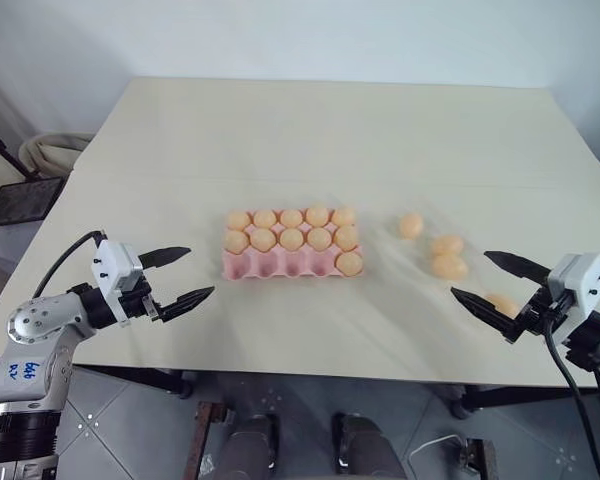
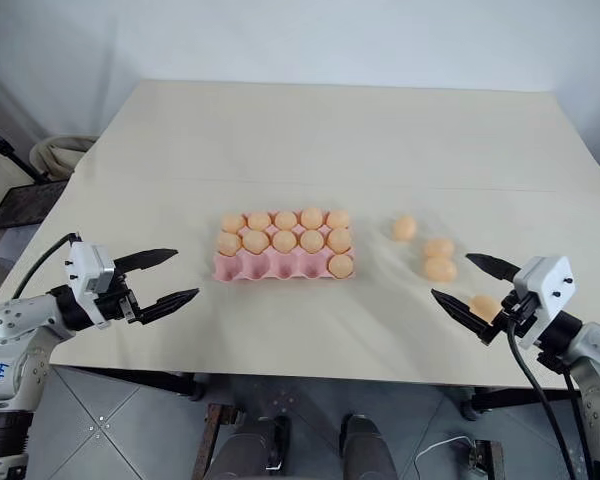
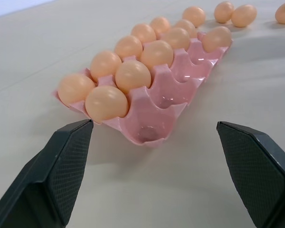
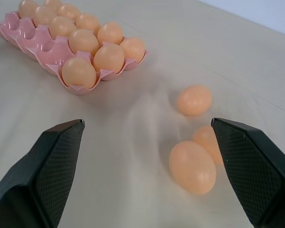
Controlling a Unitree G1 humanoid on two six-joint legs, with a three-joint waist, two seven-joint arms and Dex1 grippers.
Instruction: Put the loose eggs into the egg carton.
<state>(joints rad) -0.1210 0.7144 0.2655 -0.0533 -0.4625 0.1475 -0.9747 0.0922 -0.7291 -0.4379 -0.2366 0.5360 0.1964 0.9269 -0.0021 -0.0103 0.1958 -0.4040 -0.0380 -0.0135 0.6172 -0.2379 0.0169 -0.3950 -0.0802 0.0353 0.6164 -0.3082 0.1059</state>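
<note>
The pale-pink egg carton (image 1: 271, 266) lies flat in the middle of the table. Its back and middle rows are full of eggs, and the front row holds one egg (image 1: 350, 263) at its right end. To its right, several loose eggs lie on the table: one (image 1: 411, 225) nearest the carton, two close together (image 1: 447, 244) (image 1: 450, 266), and one (image 1: 502, 303) partly hidden under my right gripper's fingers. My right gripper (image 1: 470, 273) is open and level, pointing toward them. My left gripper (image 1: 200, 271) is open left of the carton and holds nothing.
The cream table (image 1: 320, 130) has bare room behind the carton and along its front edge (image 1: 310, 372). Beside the table at the far left lie a black tray (image 1: 20, 200) and a beige bundle (image 1: 55, 150).
</note>
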